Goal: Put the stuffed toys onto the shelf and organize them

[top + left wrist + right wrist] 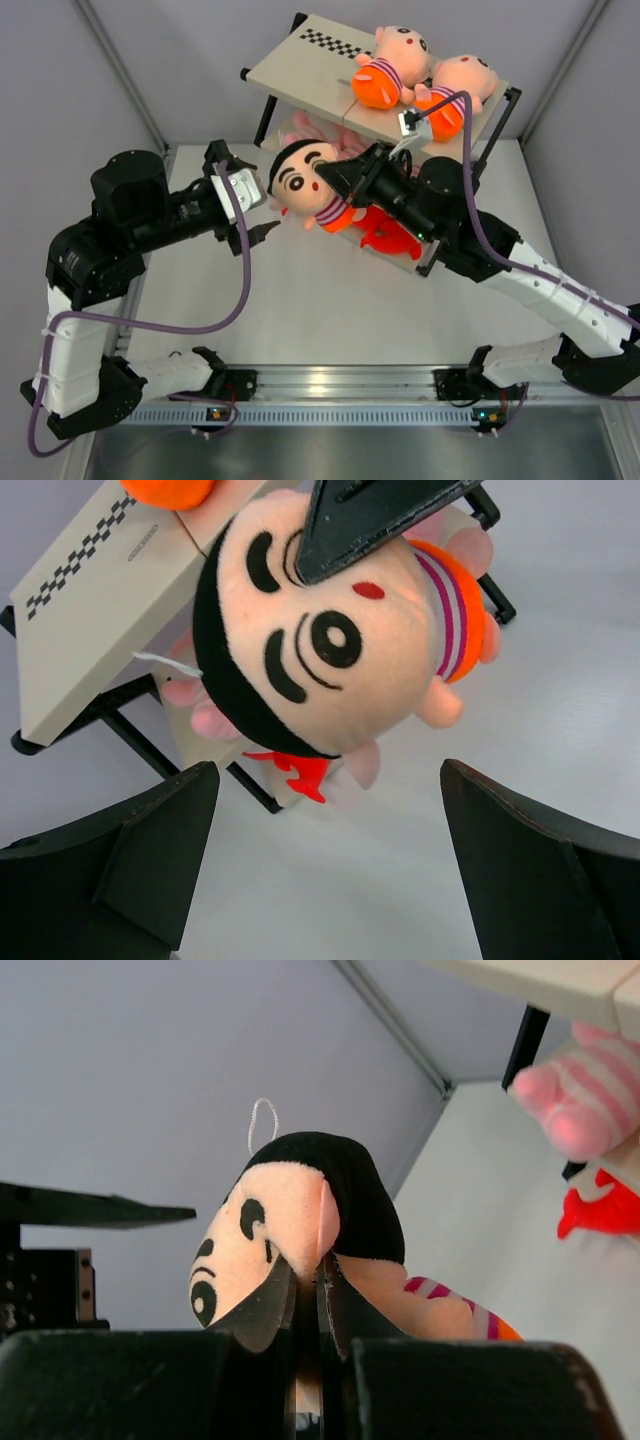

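My right gripper [335, 182] is shut on the head of a boy doll [300, 182], pinching it by the cheek [328, 1222] and holding it in the air in front of the shelf [300, 65]. This doll [330, 650] has black hair, a striped shirt and orange shorts. My left gripper [250, 195] stands wide open just left of the doll's face, and its fingers [160, 830] touch nothing. Two more boy dolls [395, 60] [462, 85] lie on the shelf's top board. A pale pink plush [305, 130] shows on the tier beneath it.
A red plush part [385, 232] lies on the shelf's low front board, under my right arm. The shelf's black frame legs [130, 740] stand close behind the held doll. Grey walls enclose the white table [300, 310] on three sides.
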Action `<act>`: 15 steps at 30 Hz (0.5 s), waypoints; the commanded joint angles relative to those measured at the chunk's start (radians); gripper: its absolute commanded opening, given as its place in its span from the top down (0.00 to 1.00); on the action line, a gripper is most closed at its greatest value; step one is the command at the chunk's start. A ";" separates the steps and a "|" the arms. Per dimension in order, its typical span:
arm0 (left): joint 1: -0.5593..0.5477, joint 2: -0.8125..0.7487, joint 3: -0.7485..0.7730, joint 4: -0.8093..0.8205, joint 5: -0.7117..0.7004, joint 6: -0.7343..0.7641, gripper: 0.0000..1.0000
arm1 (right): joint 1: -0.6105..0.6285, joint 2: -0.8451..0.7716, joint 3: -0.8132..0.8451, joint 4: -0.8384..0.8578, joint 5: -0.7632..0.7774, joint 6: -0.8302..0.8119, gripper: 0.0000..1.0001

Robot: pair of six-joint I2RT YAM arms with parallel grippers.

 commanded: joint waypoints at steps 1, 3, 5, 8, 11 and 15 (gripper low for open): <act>-0.002 0.016 0.054 -0.009 -0.080 0.058 0.02 | 0.052 0.013 0.031 0.285 0.197 0.033 1.00; -0.002 0.030 0.086 -0.006 -0.112 0.068 0.02 | 0.075 0.033 0.013 0.375 0.274 0.065 1.00; -0.002 0.051 0.111 -0.003 -0.124 0.081 0.02 | 0.095 0.059 -0.005 0.455 0.335 0.102 1.00; -0.002 0.068 0.132 0.043 -0.173 0.062 0.02 | 0.125 0.117 0.042 0.552 0.416 0.106 1.00; -0.002 0.087 0.129 0.117 -0.259 0.029 0.04 | 0.144 0.174 0.097 0.612 0.475 0.117 1.00; -0.002 0.111 0.112 0.137 -0.250 -0.020 0.10 | 0.150 0.222 0.136 0.675 0.513 0.155 1.00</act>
